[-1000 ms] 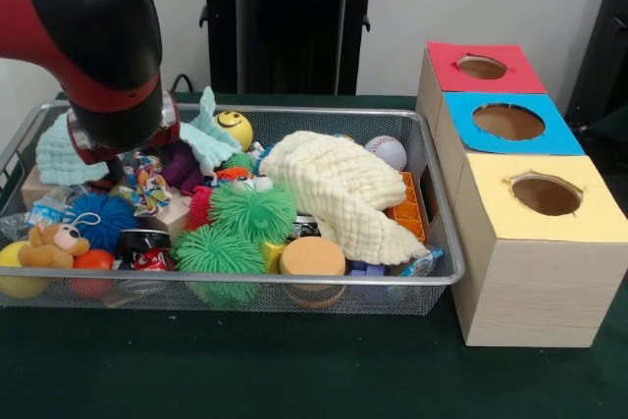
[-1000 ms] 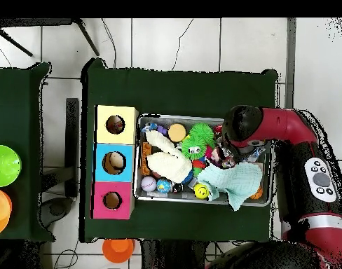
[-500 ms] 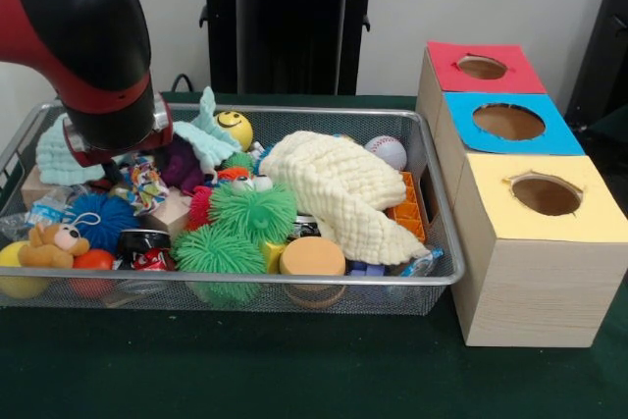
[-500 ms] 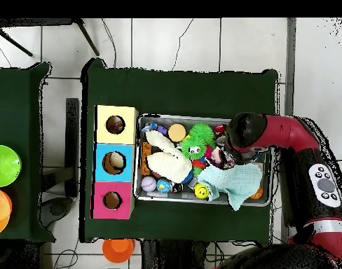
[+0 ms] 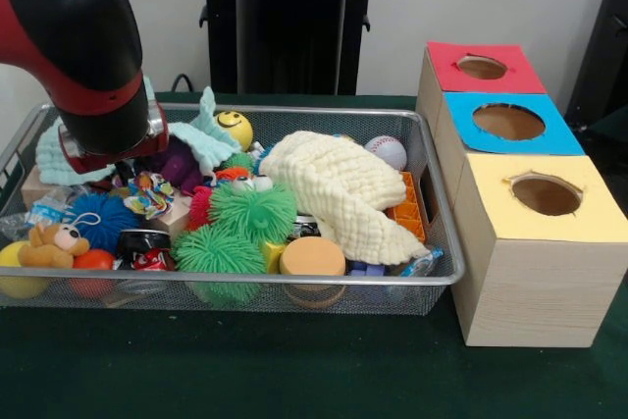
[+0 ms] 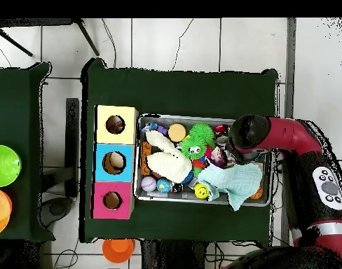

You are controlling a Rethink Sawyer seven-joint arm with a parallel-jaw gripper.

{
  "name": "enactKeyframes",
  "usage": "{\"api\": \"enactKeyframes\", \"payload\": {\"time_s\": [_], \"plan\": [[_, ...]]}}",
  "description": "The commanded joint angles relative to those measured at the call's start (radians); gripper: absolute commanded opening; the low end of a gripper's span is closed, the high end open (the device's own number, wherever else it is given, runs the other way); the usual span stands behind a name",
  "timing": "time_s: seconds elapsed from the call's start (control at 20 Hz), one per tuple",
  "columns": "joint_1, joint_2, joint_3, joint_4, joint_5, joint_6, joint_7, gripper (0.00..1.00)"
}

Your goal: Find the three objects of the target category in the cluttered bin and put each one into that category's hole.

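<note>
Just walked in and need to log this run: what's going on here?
A red and black robot arm is reaching down into the left end of a wire mesh bin packed with toys and cloths. Its end effector is hidden behind the arm's bulk, so whether it holds anything can't be told. It sits over the mint cloth and a small multicoloured toy. Beside the bin stand three boxes with holes, topped red, blue and yellow; nothing shows in the holes.
</note>
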Motion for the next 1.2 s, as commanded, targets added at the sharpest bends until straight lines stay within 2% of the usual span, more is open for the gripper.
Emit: {"api": "enactKeyframes", "payload": {"time_s": [0.05,0.45,0.55,0.8,1.0,1.2], "plan": [[-0.019,0.033,0.08,0.097,0.023,-0.108,-0.184,0.0],[-0.034,0.026,0.108,0.115,0.022,-0.163,-0.175,0.0],[-0.038,0.0,0.124,0.124,0.024,-0.191,-0.17,0.0],[-0.064,-0.147,0.2,0.219,0.085,-0.255,-0.138,0.0],[-0.059,-0.21,0.23,0.257,0.131,-0.241,-0.105,0.0],[-0.041,-0.255,0.226,0.266,0.148,-0.223,-0.094,0.0]]}}
